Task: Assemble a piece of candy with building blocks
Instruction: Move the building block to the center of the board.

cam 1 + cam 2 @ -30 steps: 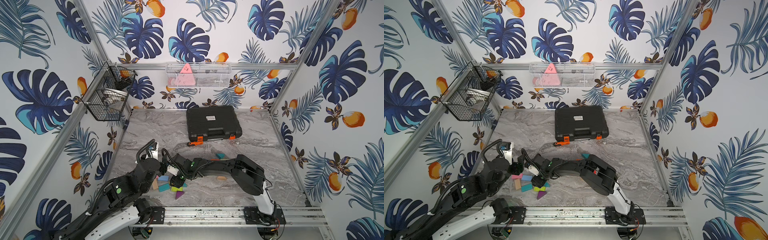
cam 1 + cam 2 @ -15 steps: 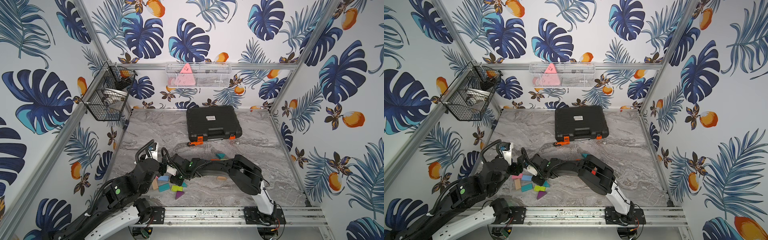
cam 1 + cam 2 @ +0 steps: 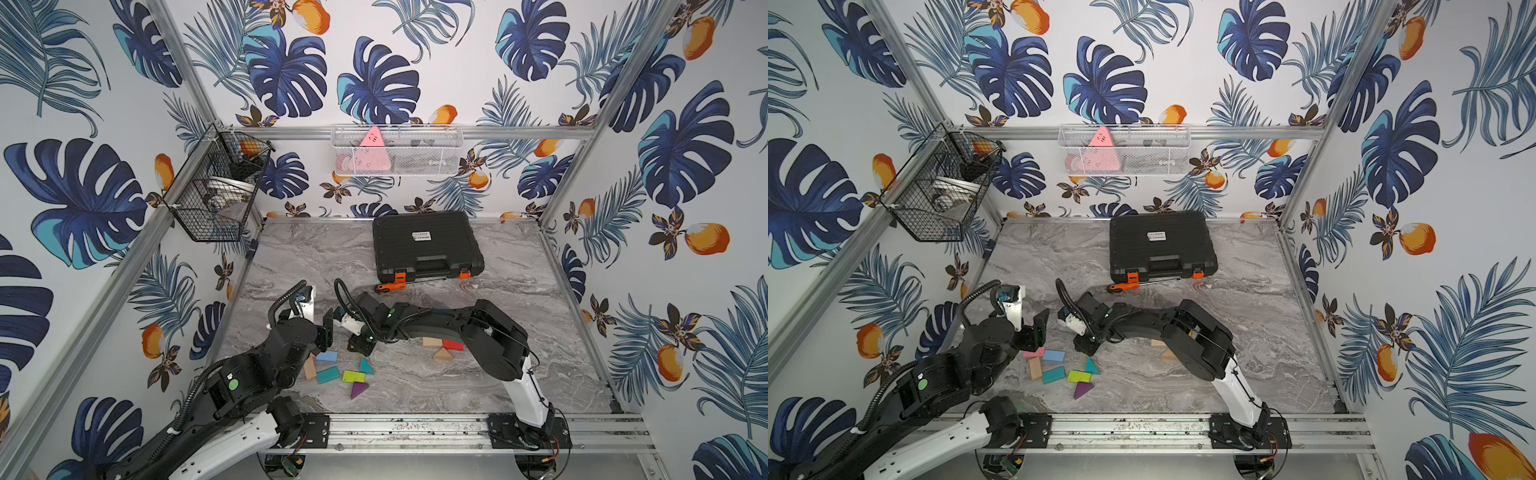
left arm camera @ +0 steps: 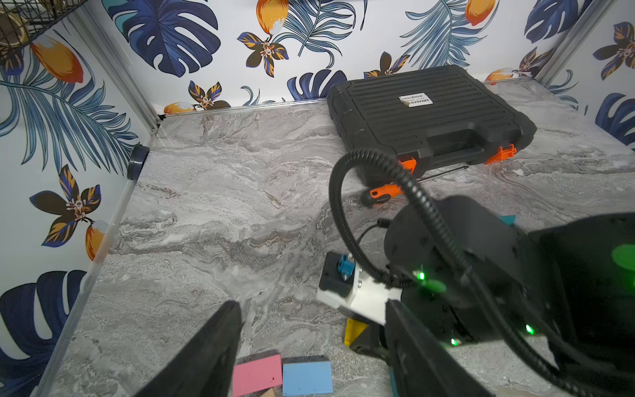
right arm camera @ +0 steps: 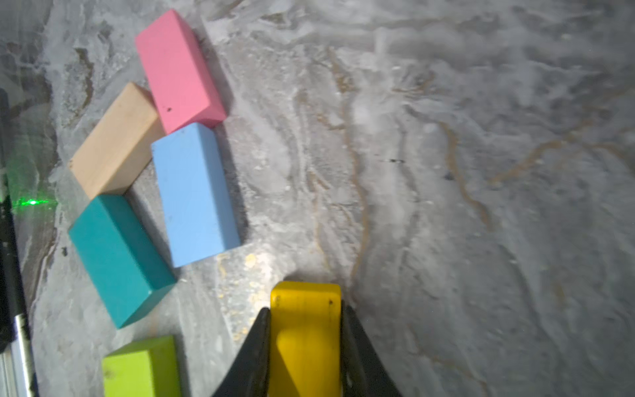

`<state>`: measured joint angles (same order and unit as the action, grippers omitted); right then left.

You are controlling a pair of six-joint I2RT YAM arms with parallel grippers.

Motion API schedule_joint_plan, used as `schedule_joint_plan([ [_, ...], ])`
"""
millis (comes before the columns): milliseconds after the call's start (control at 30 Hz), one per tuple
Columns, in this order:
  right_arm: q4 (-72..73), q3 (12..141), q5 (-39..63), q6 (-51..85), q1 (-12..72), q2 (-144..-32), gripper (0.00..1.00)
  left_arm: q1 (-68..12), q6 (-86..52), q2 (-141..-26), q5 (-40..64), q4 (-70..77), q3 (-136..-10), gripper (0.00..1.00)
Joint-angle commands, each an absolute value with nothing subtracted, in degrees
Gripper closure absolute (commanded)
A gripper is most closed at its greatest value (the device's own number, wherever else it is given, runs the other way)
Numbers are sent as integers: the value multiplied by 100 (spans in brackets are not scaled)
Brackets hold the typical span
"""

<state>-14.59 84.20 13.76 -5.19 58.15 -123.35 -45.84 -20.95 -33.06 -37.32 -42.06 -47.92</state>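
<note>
two black robot arms are over the grey marbled worktop (image 3: 299, 266). the right arm (image 3: 457, 328) has its jaws clenched on a yellow wooden block (image 5: 304, 350), one finger pressed on each side, with the block's end poking out past the tips. it's right down at the surface, but i can't tell if it's actually touching. the left arm (image 3: 257, 365) has its jaws spread wide with nothing between them, hanging well above a pink rectangular block (image 4: 257, 374) and a light blue rectangular block (image 4: 307, 376) that lie butted up against each other. a plain wood rectangular block (image 5: 115, 141) sits against the pink one's long side, and a teal rectangular block (image 5: 117, 257) runs on from its end. a lime green rectangular block (image 5: 141, 367) is just beside the yellow one. a small teal triangle block (image 3: 365, 366) is next to the green one in a top view, and a purple triangle block (image 3: 358, 389) lies a bit nearer the front rail. a red rectangular block (image 3: 452, 344) sits apart from that bunch, tucked by the right arm's elbow with a couple of plain wood pieces partly hidden beside it. at the back there's a closed black plastic tool case (image 3: 426, 245) with orange latches, and an orange-handled screwdriver (image 3: 390, 287) lies right in front of it.
</note>
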Motion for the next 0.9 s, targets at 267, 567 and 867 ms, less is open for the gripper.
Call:
schedule_joint_plan([
  [267,-2159,9000,1604,-2066,5238,-12701,81,-4583,-2115,-3392,-3680,-4194,-4816,28],
  [567,-2894,9930,1763,-2984,4946,-13223,80,-4583,-2100,-3471,-3654,-4190,-4804,28],
  [867,-2824,9906,1666,-3324,4914,-13168,76,-4580,-2097,-3542,-3661,-4201,-4808,27],
])
